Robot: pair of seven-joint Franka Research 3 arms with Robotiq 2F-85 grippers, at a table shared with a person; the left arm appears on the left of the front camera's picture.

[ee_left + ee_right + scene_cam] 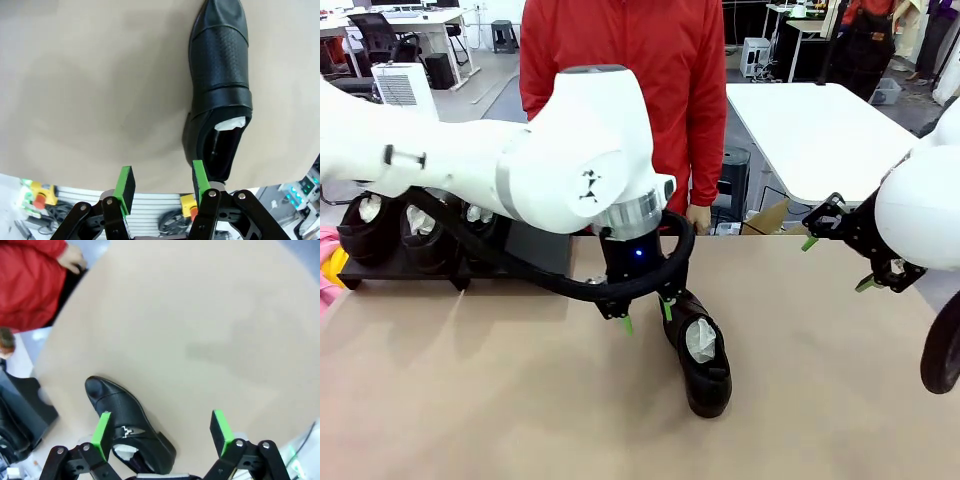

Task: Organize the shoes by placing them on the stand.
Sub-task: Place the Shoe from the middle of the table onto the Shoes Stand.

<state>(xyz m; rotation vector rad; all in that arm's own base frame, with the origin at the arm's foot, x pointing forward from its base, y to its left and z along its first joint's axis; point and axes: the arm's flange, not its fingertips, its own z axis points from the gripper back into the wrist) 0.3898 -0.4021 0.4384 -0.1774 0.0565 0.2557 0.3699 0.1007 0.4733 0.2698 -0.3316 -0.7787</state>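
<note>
The tan table (470,400) lies bare across its near half and right side, giving open passage there. One black shoe (700,365) lies loose near the middle, with the left gripper (645,322) and its thick black cable (570,285) directly over its heel end. The stand (535,250) at far left carries three shoes (420,228), leaving its right panel open, though the left arm (500,160) spans above it.

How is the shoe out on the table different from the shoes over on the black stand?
The lone shoe lies on the bare table by the left gripper; the other shoes sit on the stand. The lone shoe is by itself, the stand shoes are side by side. It points away from the camera; they show mainly their openings. All are glossy black with pale stuffing.
</note>
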